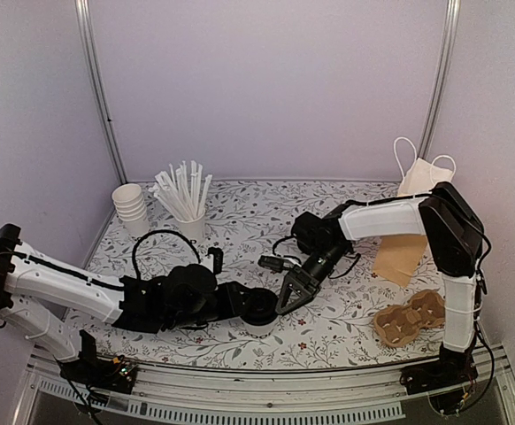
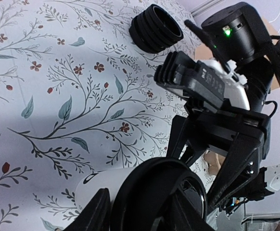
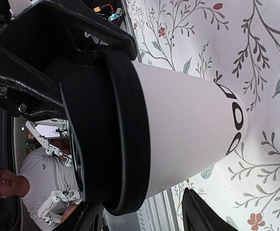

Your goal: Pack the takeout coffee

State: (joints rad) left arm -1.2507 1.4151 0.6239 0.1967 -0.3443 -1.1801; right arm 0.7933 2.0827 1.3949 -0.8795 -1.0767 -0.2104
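The takeout coffee (image 1: 259,312), a white paper cup with dark print near its base and a black lid, stands upright on the flowered table at centre front. My left gripper (image 1: 247,306) reaches in from the left and is shut on it. In the left wrist view the cup (image 2: 99,185) sits between the fingers (image 2: 95,211). My right gripper (image 1: 289,296) comes down from the right and straddles the same cup (image 3: 178,120). Its fingertips (image 3: 200,211) stand on either side of the cup, with a gap showing on the base side.
A stack of lidless white cups (image 1: 131,208) and a cup of white straws (image 1: 187,202) stand at the back left. A stack of black lids (image 2: 157,29) lies beyond the coffee. A brown paper bag (image 1: 403,248) and a cardboard cup carrier (image 1: 408,320) are at the right.
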